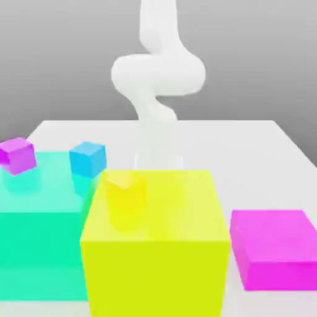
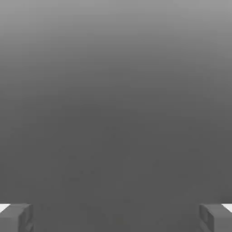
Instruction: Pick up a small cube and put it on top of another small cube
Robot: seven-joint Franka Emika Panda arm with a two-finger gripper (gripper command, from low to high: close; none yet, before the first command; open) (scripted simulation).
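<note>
White worktop (image 1: 260,142) carries coloured blocks; end effector (image 2: 116,217) hangs released, empty; next it must find a small cube.

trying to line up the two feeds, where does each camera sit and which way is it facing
Exterior view: off the arm, low at the table edge, looking across the white table at the white robot arm behind the big translucent yellow block, big teal block, flat magenta block and small cubes.
Hand view: on the hand, looking past the open claw at plain grey surface; two grey fingertips show.
Shared: no object; only the robot itself.
</note>
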